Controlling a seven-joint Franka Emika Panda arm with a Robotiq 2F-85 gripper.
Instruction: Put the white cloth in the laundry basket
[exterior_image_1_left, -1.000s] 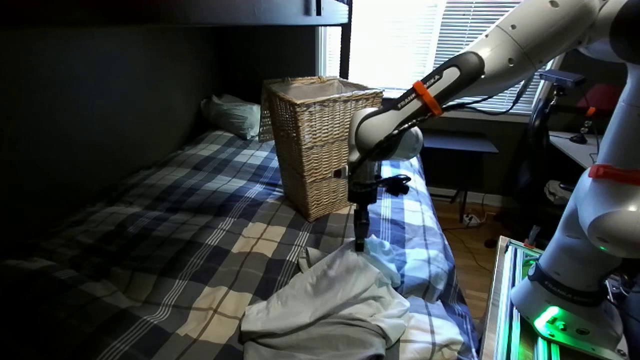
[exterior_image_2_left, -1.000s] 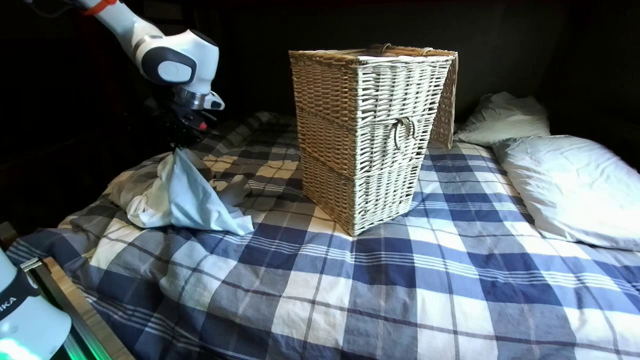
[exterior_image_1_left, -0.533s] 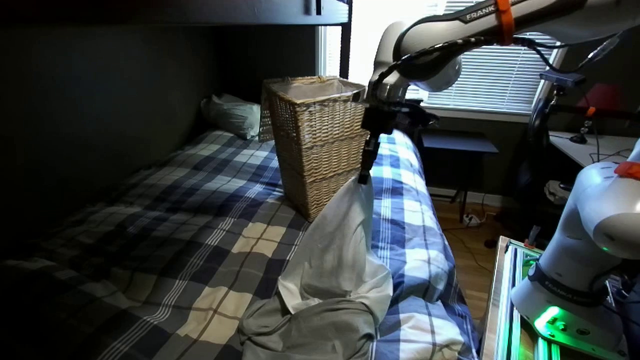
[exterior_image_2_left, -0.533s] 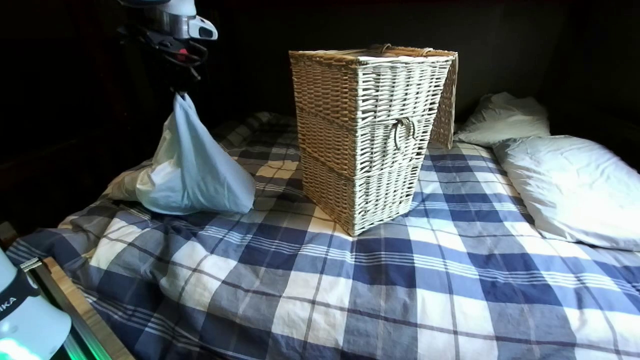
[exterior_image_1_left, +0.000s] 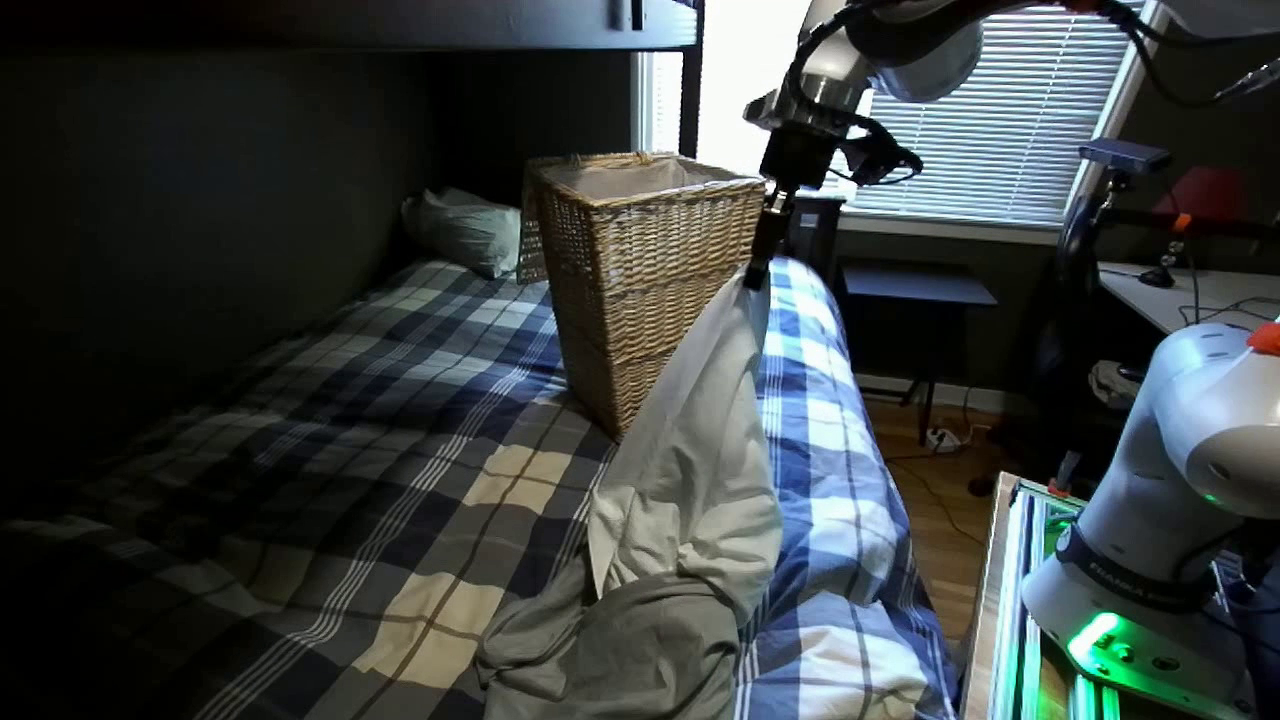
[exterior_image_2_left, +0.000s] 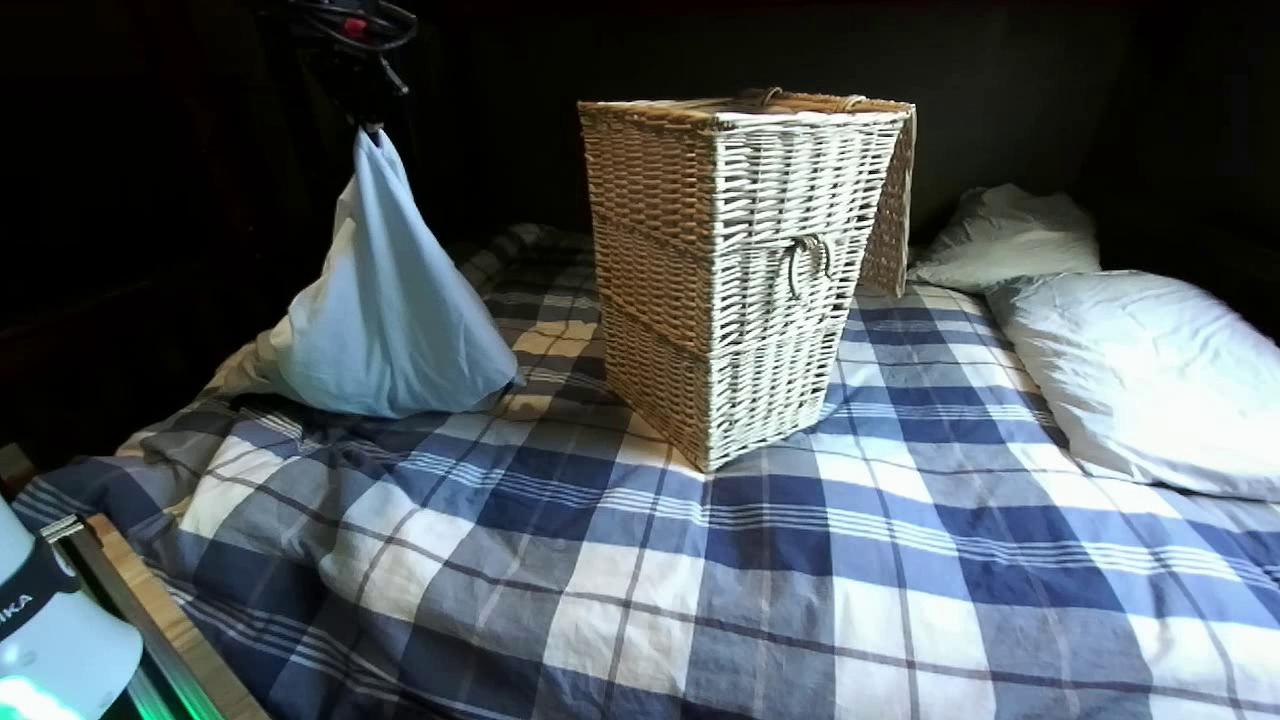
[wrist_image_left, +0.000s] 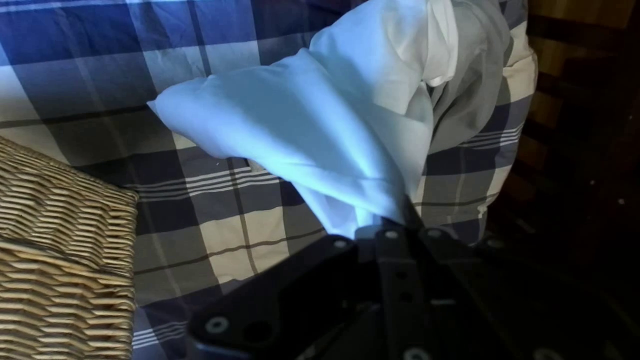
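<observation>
The white cloth (exterior_image_1_left: 690, 470) hangs from my gripper (exterior_image_1_left: 758, 278), which is shut on its top end. The gripper (exterior_image_2_left: 371, 127) is at roughly rim height of the basket in an exterior view, off to the basket's side. The lower part of the cloth (exterior_image_2_left: 400, 320) still rests bunched on the bed. In the wrist view the cloth (wrist_image_left: 300, 115) runs twisted up into the closed fingers (wrist_image_left: 395, 222). The wicker laundry basket (exterior_image_1_left: 660, 290) stands upright on the bed, its top open with a pale lining. It also shows in the wrist view (wrist_image_left: 65, 265).
The basket's lid (exterior_image_2_left: 888, 220) hangs down its far side. The bed has a plaid cover (exterior_image_2_left: 640, 600). Pillows (exterior_image_2_left: 1150, 380) lie beyond the basket. A dark bunk frame (exterior_image_1_left: 350, 25) hangs overhead. A window with blinds (exterior_image_1_left: 980, 150) is behind the arm.
My gripper has risen from the bed with the cloth's end, stretching the cloth upward. The cloth's lower part has gathered but stays on the bed. The basket has not moved.
</observation>
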